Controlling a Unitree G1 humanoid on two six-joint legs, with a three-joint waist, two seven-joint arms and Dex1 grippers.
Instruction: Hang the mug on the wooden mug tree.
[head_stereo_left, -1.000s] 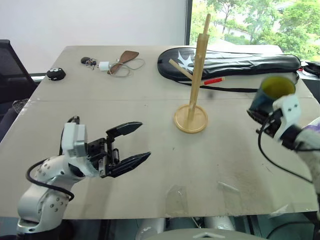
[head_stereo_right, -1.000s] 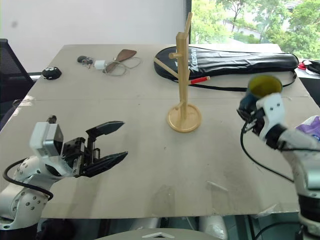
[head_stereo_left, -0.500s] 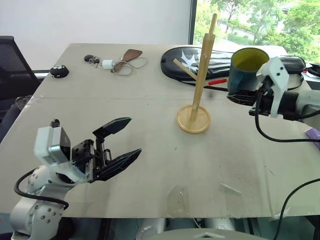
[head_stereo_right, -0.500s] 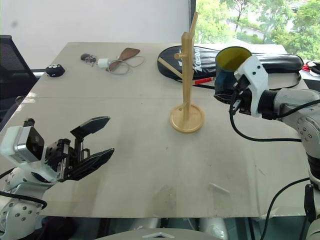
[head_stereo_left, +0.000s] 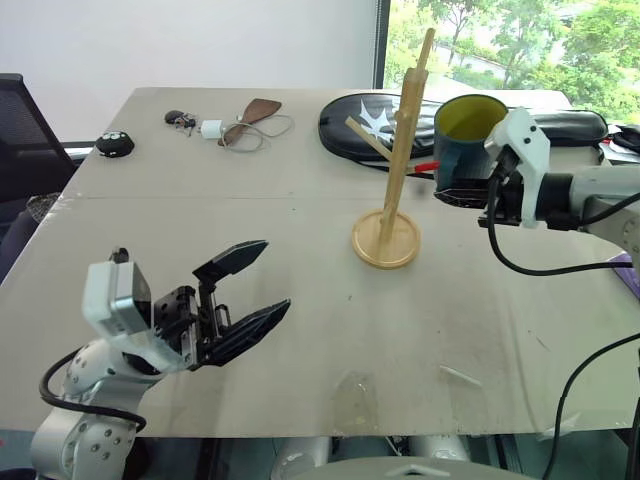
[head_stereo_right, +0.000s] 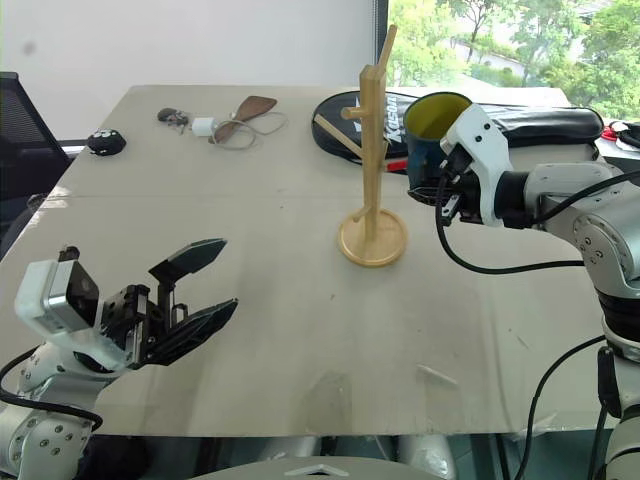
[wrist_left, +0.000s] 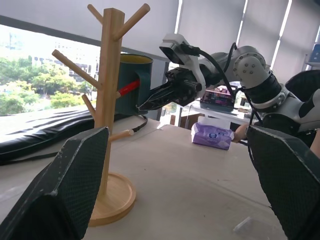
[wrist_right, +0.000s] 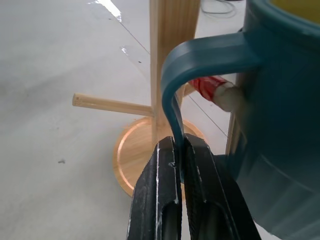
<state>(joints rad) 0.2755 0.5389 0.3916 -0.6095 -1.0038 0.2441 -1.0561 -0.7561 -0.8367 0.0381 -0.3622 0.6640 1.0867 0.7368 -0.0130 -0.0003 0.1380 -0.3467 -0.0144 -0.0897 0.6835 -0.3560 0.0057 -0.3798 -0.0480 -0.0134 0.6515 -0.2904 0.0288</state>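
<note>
You had the right gripper (wrist_right: 176, 165) with its jaws clamped on the handle of the mug (head_stereo_left: 464, 135), held upright in the air just beside the wooden mug tree (head_stereo_left: 398, 160). The left gripper (head_stereo_left: 250, 290) hung with jaws apart over the bench (head_stereo_left: 300, 210). Your best move was probably to line the handle's loop over a peg tip, then lower gently.

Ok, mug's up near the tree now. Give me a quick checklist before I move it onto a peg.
1. Grip: right pincer shut on the handle of the mug, lower part of the loop pinched between the fingers: ok.
2. Mug upright, yellow inside facing up: ok.
3. Handle loop open and facing the wooden mug tree, not blocked: ok.
4. Handle already on a peg: not ok, the mug hangs beside the pole, right of it.
5. Loop lined up with one peg's tip: cannot tell.
6. Left pincer open, up over the table, well away from the tree: ok.
</note>
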